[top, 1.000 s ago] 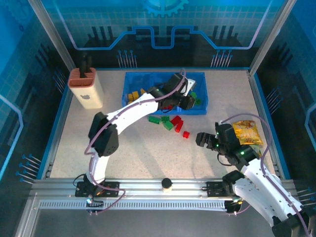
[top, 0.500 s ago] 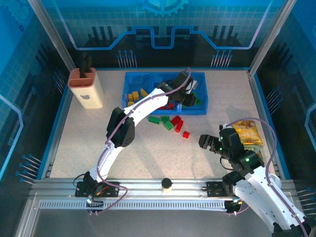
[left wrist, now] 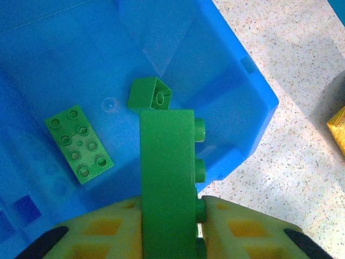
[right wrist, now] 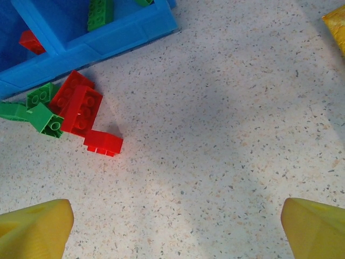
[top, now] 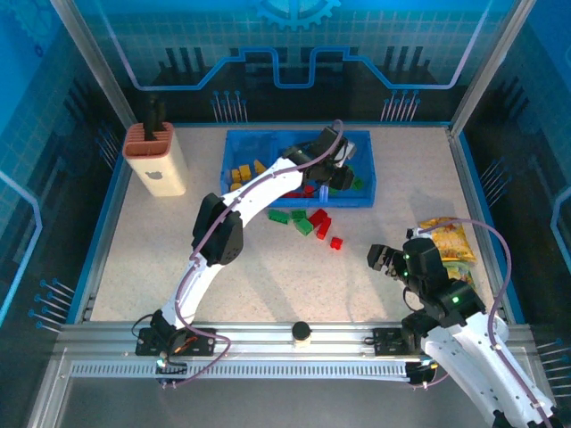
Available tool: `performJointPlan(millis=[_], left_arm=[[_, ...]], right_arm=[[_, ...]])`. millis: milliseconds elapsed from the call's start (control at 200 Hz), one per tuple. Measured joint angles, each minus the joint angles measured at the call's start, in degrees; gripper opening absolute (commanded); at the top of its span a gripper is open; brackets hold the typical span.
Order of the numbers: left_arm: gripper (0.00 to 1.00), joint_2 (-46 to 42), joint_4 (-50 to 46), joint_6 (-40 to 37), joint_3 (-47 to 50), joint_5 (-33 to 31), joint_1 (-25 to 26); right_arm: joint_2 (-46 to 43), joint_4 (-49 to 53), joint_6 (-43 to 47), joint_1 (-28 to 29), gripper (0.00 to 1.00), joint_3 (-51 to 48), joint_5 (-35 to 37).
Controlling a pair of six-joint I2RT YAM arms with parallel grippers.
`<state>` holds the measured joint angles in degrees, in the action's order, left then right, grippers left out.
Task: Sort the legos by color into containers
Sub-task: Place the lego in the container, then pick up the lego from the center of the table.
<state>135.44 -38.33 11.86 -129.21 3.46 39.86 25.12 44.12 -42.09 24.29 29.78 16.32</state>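
1. Left hand (top: 340, 176) is closed on a green lego (left wrist: 167, 162), held over the blue tray's (left wrist: 253, 108) right compartment.
2. Red and green legos (right wrist: 75, 108) are scattered on the worktop (right wrist: 242, 135) just beside the tray's near wall.
3. Right hand (right wrist: 172, 226) is held wide open above the worktop.

The tray (left wrist: 161, 32) is noted as translucent blue. A long brick (left wrist: 167, 178), a flat eight-stud brick (left wrist: 79, 143) and a small brick (left wrist: 148, 93) are recorded as green. The fingers (left wrist: 242, 232) of the left gripper (left wrist: 171, 205) are seen in yellow. The tabletop (right wrist: 232, 108) is logged as pale beige, finely speckled with dark flecks. Also observed are red bricks (right wrist: 81, 108), green bricks (right wrist: 46, 116) and yellow-orange bricks (top: 241, 172). The snack bag (top: 449, 241) is marked yellow. The holder (top: 159, 174) is marked beige, its ribbed top orange.
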Motion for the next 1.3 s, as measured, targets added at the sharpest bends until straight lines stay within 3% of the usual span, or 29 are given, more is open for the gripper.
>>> performJointPlan(millis=[130, 210, 540, 955, 1141, 1301], left_arm=[[0.37, 0.33, -0.02, -0.02, -0.2, -0.15, 0.0], [0.45, 0.44, -0.04, -0.11, -0.2, -0.2, 0.0], [0.51, -2.14, 0.81, -0.22, 3.32, -0.22, 0.0], [0.53, -34.77, 15.61, 2.29, 45.33, -2.6, -1.29], [0.54, -45.31, 19.89, 5.07, 61.9, -4.87, -1.99], [0.55, -53.35, 22.08, 8.74, 75.32, -6.49, -1.99]], right_arm=[[0.0, 0.02, -0.2, 0.0, 1.0, -0.02, 0.0], [0.0, 0.02, -0.2, 0.0, 1.0, -0.02, -0.02], [1.9, -0.66, 0.48, 0.0, 1.0, 0.0, -1.46], [21.2, -6.95, 8.87, 0.04, 1.0, 2.91, -9.44], [31.08, -9.46, 12.31, 1.4, 1.0, 7.13, -9.97], [38.88, -11.23, 14.19, 3.82, 0.94, 11.04, -9.97]])
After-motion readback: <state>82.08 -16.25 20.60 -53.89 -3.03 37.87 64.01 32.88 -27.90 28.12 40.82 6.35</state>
